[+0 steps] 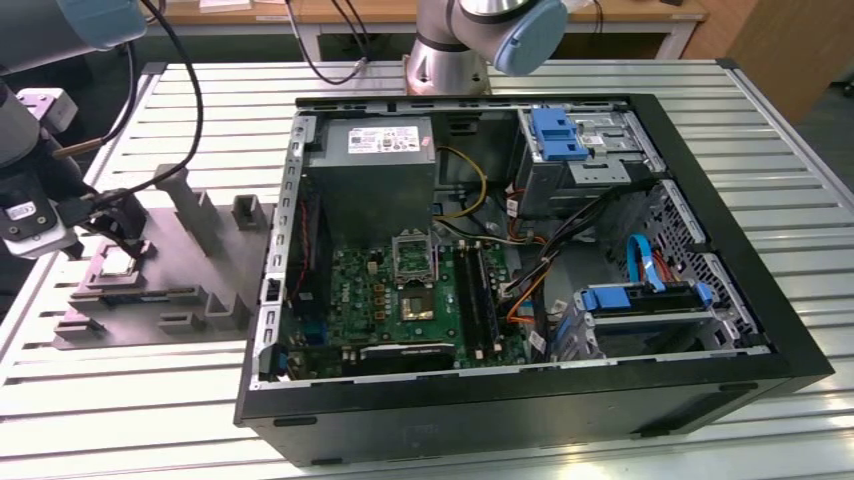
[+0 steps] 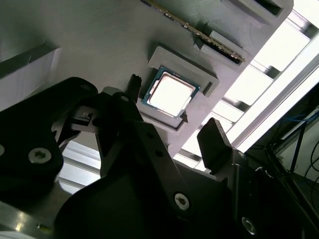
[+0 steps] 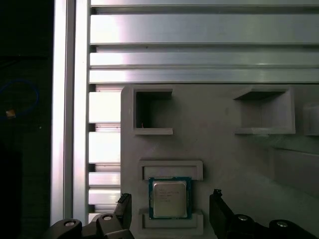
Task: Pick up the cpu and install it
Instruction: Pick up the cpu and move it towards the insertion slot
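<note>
While the open computer case (image 1: 534, 420) lies on the slatted aluminium table (image 1: 801, 200) with its motherboard (image 1: 387, 300) socket (image 1: 411, 257) looking empty, nothing of the task seems done — pickup and install are both left, as I judge it. On the exterior view's left, the grey fixture plate (image 1: 174, 260) carries the cpu (image 3: 169, 198), flat in its square nest. The arm reaches down over it with the gripper (image 2: 173, 103) facing the plate. Its fingers (image 3: 218, 199) are spread apart, one on each side of the chip — not touching it.
</note>
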You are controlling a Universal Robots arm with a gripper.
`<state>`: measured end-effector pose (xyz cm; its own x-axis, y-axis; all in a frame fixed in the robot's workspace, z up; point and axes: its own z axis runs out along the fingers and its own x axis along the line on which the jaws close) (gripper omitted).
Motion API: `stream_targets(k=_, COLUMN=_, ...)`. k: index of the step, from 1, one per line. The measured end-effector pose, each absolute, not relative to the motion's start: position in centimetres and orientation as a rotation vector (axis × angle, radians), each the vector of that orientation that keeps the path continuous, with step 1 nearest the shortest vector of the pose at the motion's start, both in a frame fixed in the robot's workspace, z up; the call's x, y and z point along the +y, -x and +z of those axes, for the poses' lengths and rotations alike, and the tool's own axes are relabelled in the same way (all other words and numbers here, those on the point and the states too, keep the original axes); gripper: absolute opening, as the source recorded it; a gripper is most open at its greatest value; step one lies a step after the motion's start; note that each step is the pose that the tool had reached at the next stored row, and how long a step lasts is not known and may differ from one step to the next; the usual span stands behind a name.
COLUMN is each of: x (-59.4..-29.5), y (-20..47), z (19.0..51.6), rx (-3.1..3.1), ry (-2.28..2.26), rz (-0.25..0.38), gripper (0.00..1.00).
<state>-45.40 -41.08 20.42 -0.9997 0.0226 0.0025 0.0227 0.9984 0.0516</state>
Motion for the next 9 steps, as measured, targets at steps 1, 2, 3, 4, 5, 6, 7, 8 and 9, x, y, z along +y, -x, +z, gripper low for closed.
stream_targets(k=1, x=-41.08, y=45.4, z=20.39, rx=-3.139, ry=0.036, rz=-0.081, gripper=0.72)
stream_targets(k=2, x=-41.08, y=45.4, z=20.36, rx=-3.139, ry=0.037, rz=-0.081, gripper=0.72)
stream_targets(k=3, x=-41.08, y=45.4, z=20.32, rx=-3.139, ry=0.04, rz=-0.081, gripper=0.72)
stream_targets(k=4, x=-41.05, y=45.38, z=20.27, rx=-3.139, ry=0.045, rz=-0.081, gripper=0.72)
stream_targets(k=5, x=-41.05, y=45.38, z=20.2, rx=-3.139, ry=0.049, rz=-0.081, gripper=0.72)
stream_targets(k=6, x=-41.04, y=45.38, z=20.13, rx=-3.139, ry=0.052, rz=-0.081, gripper=0.72)
stream_targets(k=7, x=-41.03, y=45.39, z=20.05, rx=-3.139, ry=0.054, rz=-0.081, gripper=0.72)
stream_targets(k=8, x=-41.02, y=45.39, z=19.97, rx=-3.139, ry=0.057, rz=-0.081, gripper=0.72)
stream_targets(k=9, x=-41.02, y=45.39, z=19.89, rx=-3.139, ry=0.062, rz=-0.081, gripper=0.72)
